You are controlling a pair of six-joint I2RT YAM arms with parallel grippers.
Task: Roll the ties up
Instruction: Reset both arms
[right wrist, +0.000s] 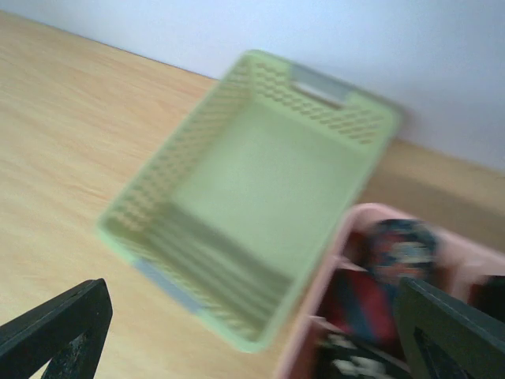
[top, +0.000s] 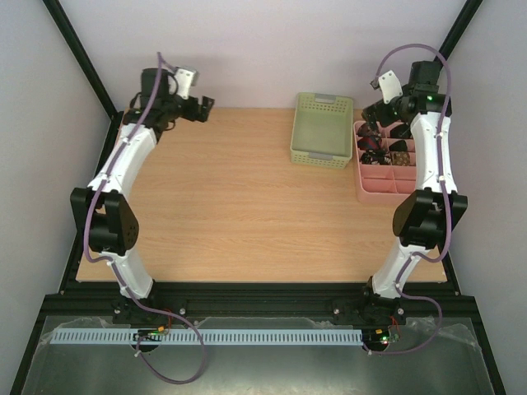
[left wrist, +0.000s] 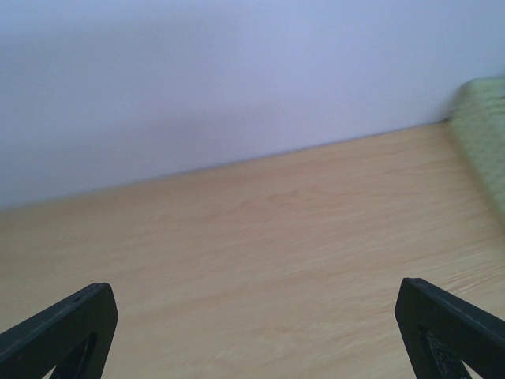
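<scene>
Several small rolled ties [top: 372, 142] in dark red, black and brown sit in the compartments of a pink divided box [top: 362, 186] at the back right. In the blurred right wrist view a rolled dark red and blue tie [right wrist: 398, 245] lies in the pink box [right wrist: 319, 304]. No long black dotted tie is in view. My right gripper [top: 380, 115] hovers above the box's far end, open and empty [right wrist: 252, 288]. My left gripper [top: 202, 105] is raised at the back left, open and empty [left wrist: 254, 296], over bare wood.
An empty light green basket [top: 321, 130] stands at the back, just left of the pink box, and fills the right wrist view [right wrist: 276, 181]. Its edge shows at the right of the left wrist view [left wrist: 485, 134]. A pale wall runs behind the table.
</scene>
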